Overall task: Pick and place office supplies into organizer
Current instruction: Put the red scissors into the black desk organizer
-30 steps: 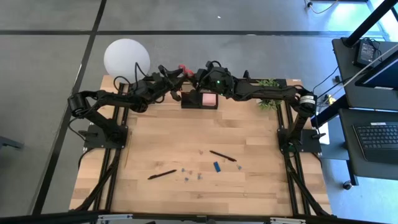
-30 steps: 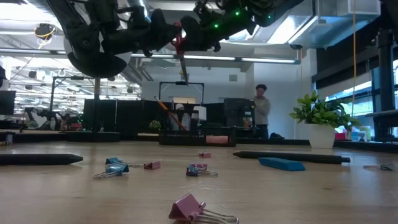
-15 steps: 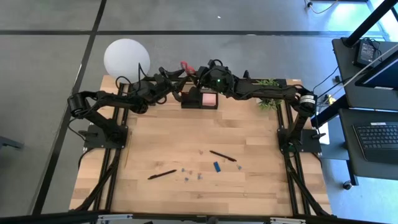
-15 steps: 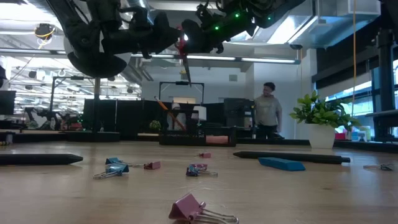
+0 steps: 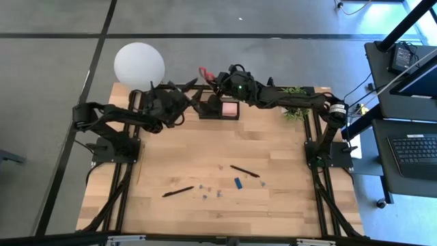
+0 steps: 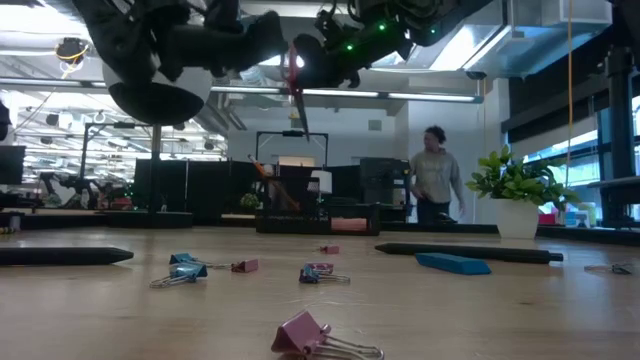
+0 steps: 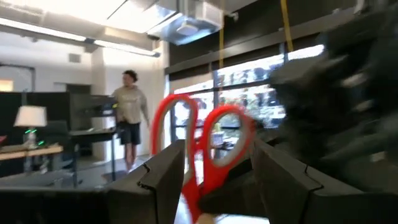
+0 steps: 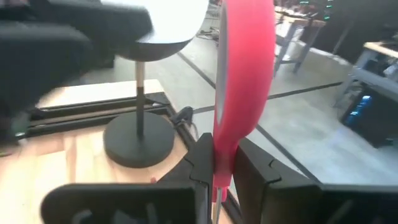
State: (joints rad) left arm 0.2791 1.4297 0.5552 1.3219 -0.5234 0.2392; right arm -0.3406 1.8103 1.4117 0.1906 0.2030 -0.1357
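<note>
Scissors (image 5: 204, 73) red-handled, clamped in the right end effector (image 5: 217, 80) high above the black organizer (image 5: 220, 109) at the far edge of the bench (image 5: 273, 212), blades hanging down toward it. Left end effector (image 5: 189, 92) partly open and holding nothing, just beside the scissors, near the white globe lamp (image 5: 139, 65). Pens (image 5: 244, 170), blue block (image 5: 237, 182) and clips (image 5: 211, 193) lying loose mid-bench, well apart from the organizer.

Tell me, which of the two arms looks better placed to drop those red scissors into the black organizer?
The right one, probably. The right gripper is shut on the red scissors, holding them up over the organizer. The left gripper is open, empty, and just beside the scissors.
</note>
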